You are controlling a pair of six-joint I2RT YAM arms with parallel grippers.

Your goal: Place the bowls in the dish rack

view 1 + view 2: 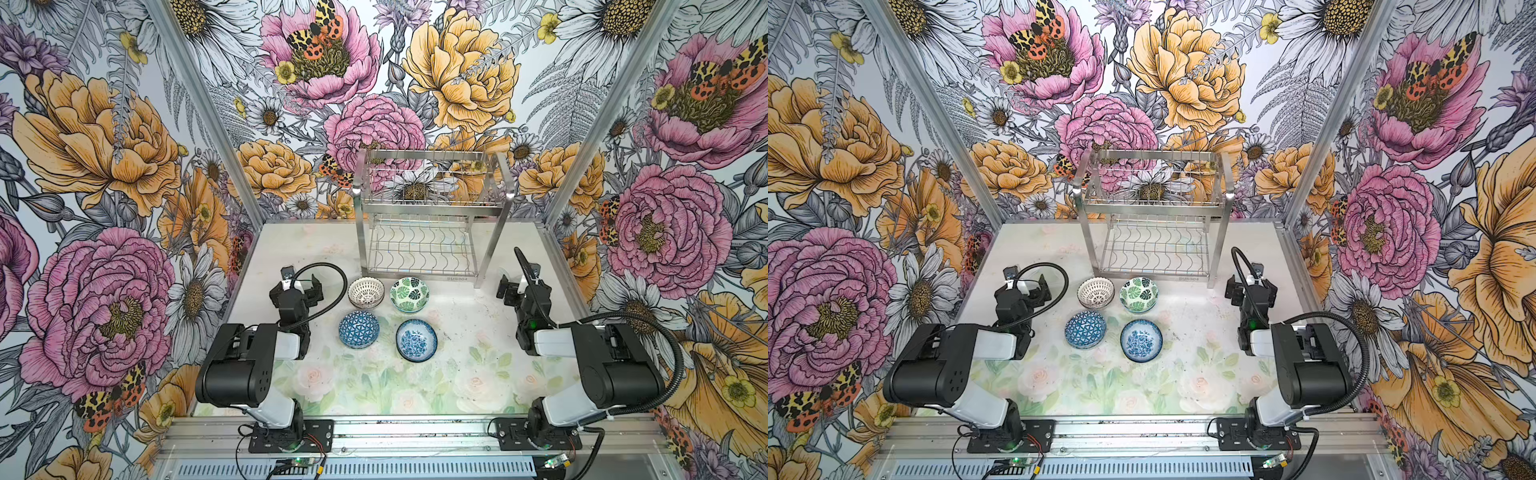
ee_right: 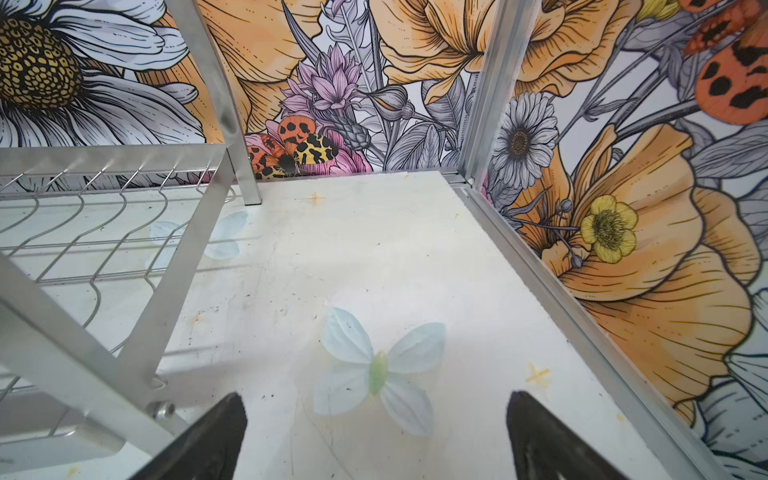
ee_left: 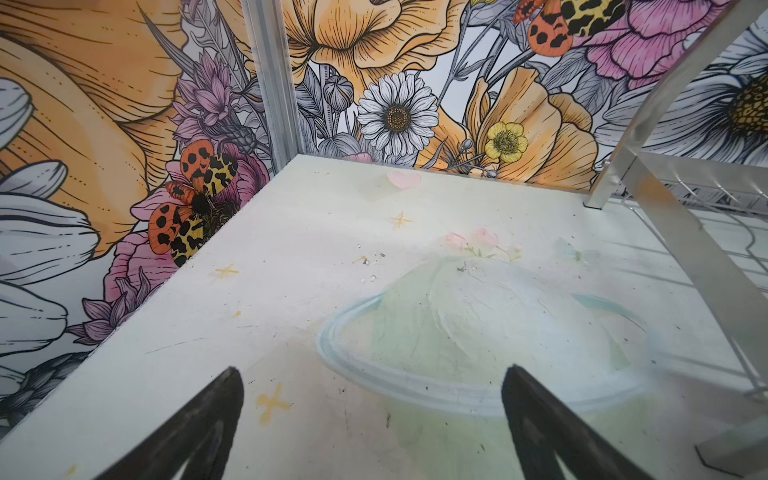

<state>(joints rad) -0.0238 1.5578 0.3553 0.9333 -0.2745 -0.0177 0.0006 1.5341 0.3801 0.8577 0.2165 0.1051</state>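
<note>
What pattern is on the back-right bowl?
The bowl has green leaves on white; clearest in a top view.

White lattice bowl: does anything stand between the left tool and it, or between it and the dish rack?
Nothing visible. The open left tool sits beside the white lattice bowl, only its own cable looping near; the empty dish rack stands behind.

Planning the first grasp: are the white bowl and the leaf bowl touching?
Apart. Both top views show a clear gap between the white bowl and the leaf bowl.
</note>
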